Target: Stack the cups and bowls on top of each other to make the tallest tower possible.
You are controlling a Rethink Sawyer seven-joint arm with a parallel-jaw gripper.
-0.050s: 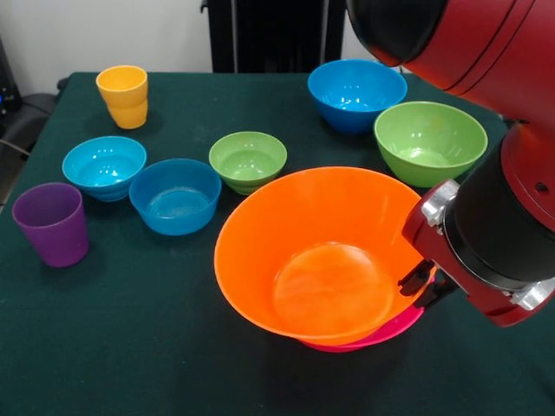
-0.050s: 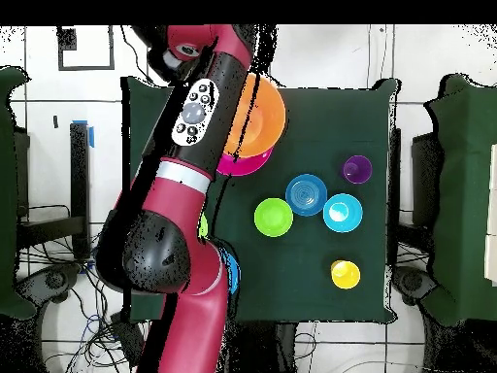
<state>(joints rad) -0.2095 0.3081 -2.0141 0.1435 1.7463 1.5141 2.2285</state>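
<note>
gripper [image 1: 427,289]: black fingers at the right rim of the large orange bowl; clamped on it
arm [image 2: 199,117]: red/black, covers the tower's right side in front view
large orange bowl [image 1: 323,251]: top of tower, tilted, mouth toward camera
tower: orange bowl sits in the large pink bowl [image 1: 381,334]; only a pink sliver shows under it; anything between is hidden
medium green bowl [image 1: 429,141]: just behind tower, right
medium blue bowl [image 1: 356,94]: behind it, far side
small green bowl [image 1: 248,160]: left of tower
small blue bowl [image 1: 176,195]: touching or nearly touching cyan bowl [image 1: 104,166]
purple cup [image 1: 52,223]: upright, left edge
yellow cup [image 1: 122,95]: far left, upright
table [image 1: 130,347]: dark green cloth
</note>
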